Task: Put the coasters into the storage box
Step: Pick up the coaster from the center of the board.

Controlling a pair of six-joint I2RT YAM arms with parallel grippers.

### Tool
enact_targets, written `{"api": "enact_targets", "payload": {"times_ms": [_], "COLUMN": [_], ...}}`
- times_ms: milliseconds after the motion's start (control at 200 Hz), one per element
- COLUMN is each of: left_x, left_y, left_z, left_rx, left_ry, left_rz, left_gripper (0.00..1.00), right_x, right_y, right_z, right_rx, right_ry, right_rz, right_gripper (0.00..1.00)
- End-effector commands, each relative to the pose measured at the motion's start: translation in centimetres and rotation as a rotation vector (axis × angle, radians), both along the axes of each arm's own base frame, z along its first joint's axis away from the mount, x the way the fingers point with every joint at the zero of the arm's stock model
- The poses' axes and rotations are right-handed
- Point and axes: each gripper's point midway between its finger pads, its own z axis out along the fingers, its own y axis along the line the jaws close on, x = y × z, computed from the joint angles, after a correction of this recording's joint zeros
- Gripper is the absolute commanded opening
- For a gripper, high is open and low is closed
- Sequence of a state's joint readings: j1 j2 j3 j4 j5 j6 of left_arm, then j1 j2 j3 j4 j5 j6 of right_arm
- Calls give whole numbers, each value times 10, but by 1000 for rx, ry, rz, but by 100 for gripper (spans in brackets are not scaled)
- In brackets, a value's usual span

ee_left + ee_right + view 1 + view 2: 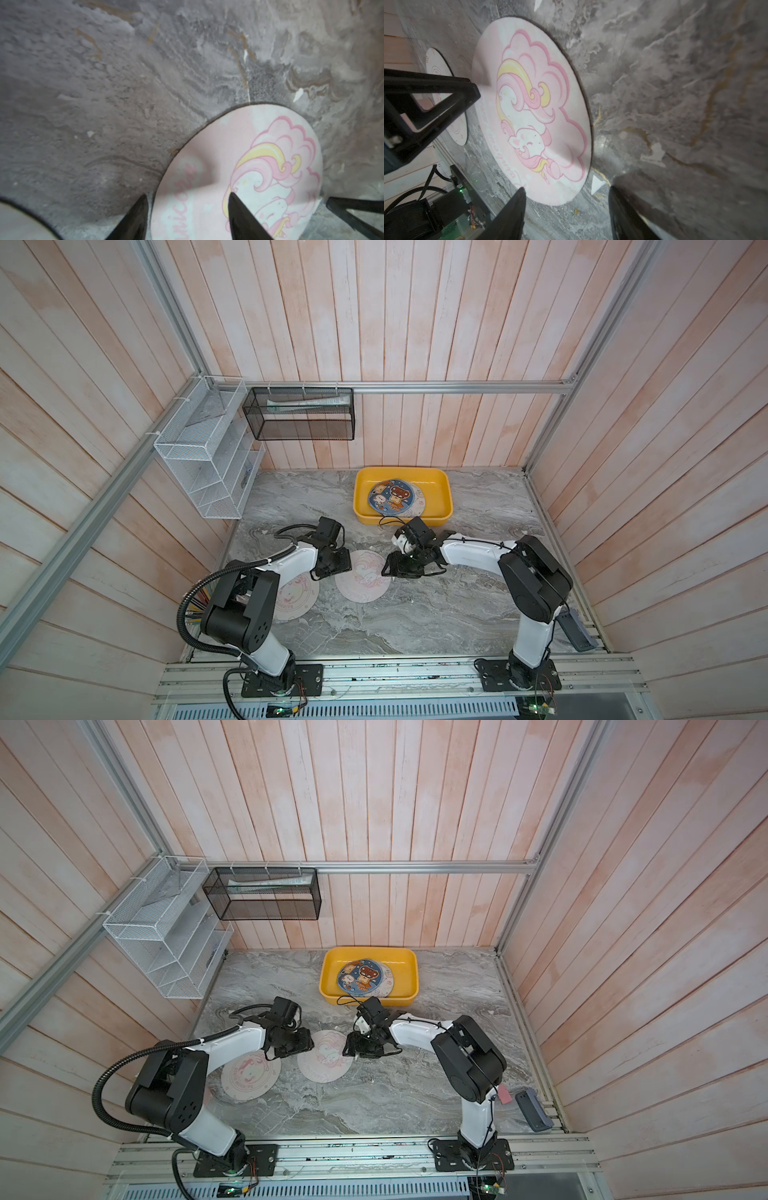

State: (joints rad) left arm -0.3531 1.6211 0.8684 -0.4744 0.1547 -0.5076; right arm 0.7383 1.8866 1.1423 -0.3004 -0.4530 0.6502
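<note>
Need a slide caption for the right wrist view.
Open right gripper poised at the edge of the unicorn coaster, which lies flat on the table.

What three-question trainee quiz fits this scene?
1. True or false: the box is empty.
2. How many coasters lie on the table, outside the box?
3. What lies between the left gripper and the right gripper? A) unicorn coaster; B) box; C) nothing.
Key: 1 false, coasters lie in it. 2 two. 3 A.
</note>
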Motion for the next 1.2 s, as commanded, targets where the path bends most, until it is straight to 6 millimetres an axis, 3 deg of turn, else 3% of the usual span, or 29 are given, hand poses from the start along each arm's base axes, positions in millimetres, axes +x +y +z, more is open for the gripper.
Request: {"api": "enact_targets", "payload": {"times_ms": [0, 550, 810, 970, 1195], "left_x": [-61, -67, -61, -51, -20], "left_y": [3, -10, -14, -19, -38], "left_z": [-44, -46, -38, -21, 38], "left_rx": [34, 1, -19, -35, -104], "left_ry": [252, 258, 237, 204, 71], "left_rz": [-14, -24, -16, -14, -48], "left_gripper": [57, 39, 19, 2, 0], "right_x": [-1, -2, -3, -3, 0], "right_y": [0, 4, 3, -2, -20], "right_z": [-8, -13, -12, -6, 16], "right_rx": [-44, -35, -27, -27, 38], "right_ry": [5, 20, 18, 5, -39], "right_rz": [12, 8, 6, -5, -54], "right_gripper": [63, 52, 51, 51, 52]}}
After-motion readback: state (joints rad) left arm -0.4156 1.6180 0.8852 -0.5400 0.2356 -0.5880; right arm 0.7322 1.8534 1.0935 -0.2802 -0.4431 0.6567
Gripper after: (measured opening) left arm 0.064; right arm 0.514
